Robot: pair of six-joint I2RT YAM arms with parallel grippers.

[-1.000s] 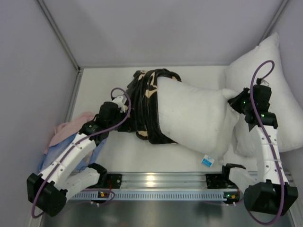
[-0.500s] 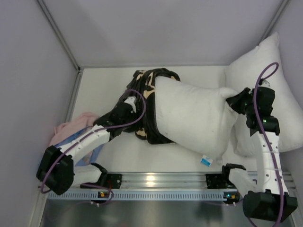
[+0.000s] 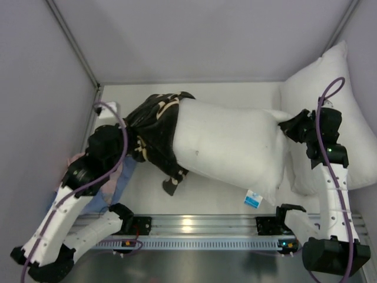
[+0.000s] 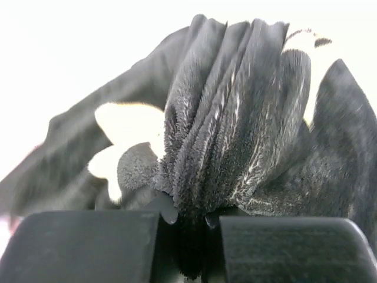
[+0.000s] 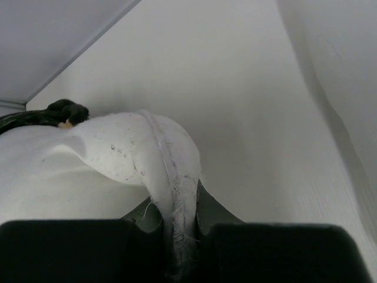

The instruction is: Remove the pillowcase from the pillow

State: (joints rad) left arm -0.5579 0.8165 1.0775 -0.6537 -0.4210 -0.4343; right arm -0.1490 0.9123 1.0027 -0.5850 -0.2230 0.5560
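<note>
Left pincer: clamped tight on a thick bunch of the pillowcase. Black plush pleats are squeezed between its two fingers. It sits at the cover's left end, close to the left wall.
Right pincer: closed on the right-hand corner of the pillow, with a seam of white cloth pinched between the fingers.
Cover and contents: the pillowcase is gathered into deep folds over the pillow's left end only. The greater part of the white pillow lies bare to the right of it. One loose end of the cover trails toward the near side.
Where it lies: mid-table, stretched between the two pincers.
Long axis: the pillow runs left to right across the table, its right end a little nearer the arms. The cover's mouth faces right.
Label tag: blue and white, on the pillow's near edge toward the right end.
Right edge: a second pillow leans against the right wall, just beside the right pincer and the held corner.
Left edge: a pink cloth and a blue cloth lie heaped under the left arm, beside the wall.
Near edge: a metal rail carries both arm bases.
Open room: bare tabletop shows behind the pillow up to the back wall. A narrower strip shows between the pillow and the rail.
</note>
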